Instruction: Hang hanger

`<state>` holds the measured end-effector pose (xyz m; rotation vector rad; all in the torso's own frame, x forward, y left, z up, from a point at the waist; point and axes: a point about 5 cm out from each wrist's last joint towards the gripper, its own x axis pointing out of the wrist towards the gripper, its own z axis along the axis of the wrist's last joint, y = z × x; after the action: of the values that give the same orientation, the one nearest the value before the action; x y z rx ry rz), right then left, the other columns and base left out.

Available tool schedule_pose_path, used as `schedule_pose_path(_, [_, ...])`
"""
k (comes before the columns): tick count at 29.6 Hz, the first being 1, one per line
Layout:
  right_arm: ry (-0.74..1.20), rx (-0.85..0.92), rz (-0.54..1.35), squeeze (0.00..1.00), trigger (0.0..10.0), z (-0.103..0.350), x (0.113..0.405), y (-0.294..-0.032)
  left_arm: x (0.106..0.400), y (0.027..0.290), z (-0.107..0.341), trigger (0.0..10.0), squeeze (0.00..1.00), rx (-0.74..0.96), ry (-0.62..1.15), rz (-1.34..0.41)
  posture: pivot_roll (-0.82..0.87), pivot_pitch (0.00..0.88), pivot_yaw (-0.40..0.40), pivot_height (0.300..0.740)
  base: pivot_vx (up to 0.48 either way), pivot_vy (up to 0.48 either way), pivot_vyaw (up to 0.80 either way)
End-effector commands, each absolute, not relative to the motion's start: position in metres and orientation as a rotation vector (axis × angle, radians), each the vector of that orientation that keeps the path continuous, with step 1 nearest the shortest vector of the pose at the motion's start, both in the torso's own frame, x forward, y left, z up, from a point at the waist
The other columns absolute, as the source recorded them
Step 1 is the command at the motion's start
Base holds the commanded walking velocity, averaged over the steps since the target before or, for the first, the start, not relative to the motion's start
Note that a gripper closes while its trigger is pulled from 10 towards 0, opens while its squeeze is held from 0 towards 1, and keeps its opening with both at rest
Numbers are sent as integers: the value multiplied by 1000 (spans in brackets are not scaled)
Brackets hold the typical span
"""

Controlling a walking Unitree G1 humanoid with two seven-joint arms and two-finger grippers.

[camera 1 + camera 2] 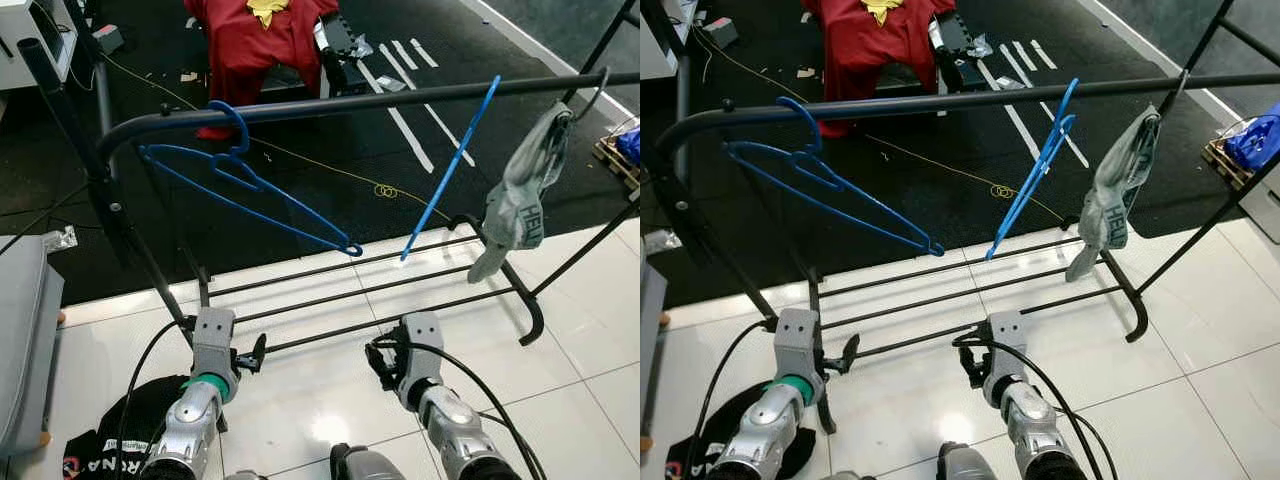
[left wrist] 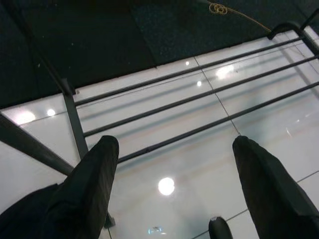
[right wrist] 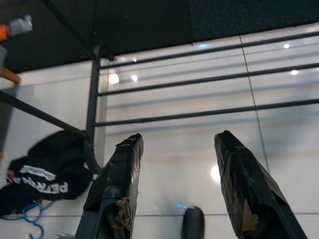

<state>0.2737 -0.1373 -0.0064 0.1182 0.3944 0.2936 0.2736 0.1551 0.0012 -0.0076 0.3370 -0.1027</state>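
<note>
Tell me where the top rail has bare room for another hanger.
Widest bare stretch on the top rail: between the left blue hanger and the second blue hanger. A short gap lies between that second hanger and the grey garment. The left bend is crowded by the first hanger's hook.

Floor near: glossy white tiles [image 1: 330, 400], ceiling lights glinting off them.
Floor far: dark carpet [image 1: 300, 190] with white stripes [image 1: 400, 90].
Furniture: grey seat [image 1: 25, 330] at left.
Corner: wooden pallet [image 1: 620, 160].
</note>
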Motion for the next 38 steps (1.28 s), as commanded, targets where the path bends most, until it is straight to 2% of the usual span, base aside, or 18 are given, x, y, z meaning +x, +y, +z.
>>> schedule_pose_path(1, [386,132,293,0,10000,-6,274,-138,271,154,-1,10000,0,-25,345,-101,-52,80,16,740,0,0,0])
schedule_pose_path(3, [387,124,309,0,10000,-5,275,-135,274,156,2,10000,0,-48,334,-91,-55,74,4,740,0,0,0])
schedule_pose_path(12, [378,85,361,0,10000,5,287,-130,274,153,4,10000,0,-56,326,-90,-40,80,-16,740,0,-448,800])
schedule_pose_path(38, [433,81,404,0,10000,-1,283,-129,278,166,7,10000,0,-56,341,-15,-43,76,-29,740,0,0,0])
